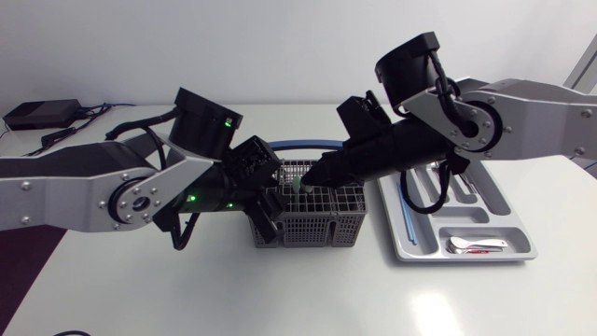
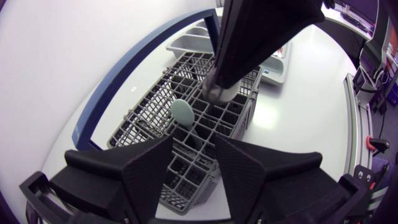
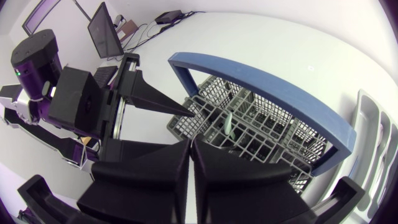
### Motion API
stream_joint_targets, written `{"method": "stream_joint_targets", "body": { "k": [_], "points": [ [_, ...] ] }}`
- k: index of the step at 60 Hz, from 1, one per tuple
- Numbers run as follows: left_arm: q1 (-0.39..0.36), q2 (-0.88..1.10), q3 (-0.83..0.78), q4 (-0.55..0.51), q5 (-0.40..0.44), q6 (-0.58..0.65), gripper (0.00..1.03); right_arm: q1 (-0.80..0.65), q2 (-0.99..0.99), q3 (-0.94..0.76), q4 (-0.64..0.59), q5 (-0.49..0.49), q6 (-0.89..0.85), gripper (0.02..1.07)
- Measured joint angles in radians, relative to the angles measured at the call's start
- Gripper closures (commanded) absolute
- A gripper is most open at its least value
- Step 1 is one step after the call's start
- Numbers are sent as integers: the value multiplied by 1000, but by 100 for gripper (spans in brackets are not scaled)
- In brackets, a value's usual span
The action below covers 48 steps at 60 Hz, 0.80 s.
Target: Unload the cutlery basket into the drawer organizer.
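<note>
Left gripper (image 2: 193,142), fingers wide, over cutlery basket (image 2: 144,117) end; right gripper (image 3: 190,146), fingers pressed together, above green spoon (image 2: 182,112): reopen, straddle handle, lift straight.

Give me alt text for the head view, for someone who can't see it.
Two robot arms meet over a grey cutlery basket at the table's middle: the right gripper points nearly level above it beside a green utensil, the left gripper is at its left end. Right of it, a grey drawer organizer holds a white spoon and a thin blue stick.
</note>
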Motion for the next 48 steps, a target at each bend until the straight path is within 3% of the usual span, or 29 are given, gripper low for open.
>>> {"method": "stream_joint_targets", "body": {
  "k": [32,41,48],
  "points": [
    [1,1,-3,3,1,0,54,-36,-193,74,-193,-99,0,101],
    [1,-3,-5,-3,24,0,54,-104,-280,106,-296,-98,-16,101],
    [2,-16,-5,-37,51,0,47,-200,-345,117,-368,-64,-69,101]
  ]
}}
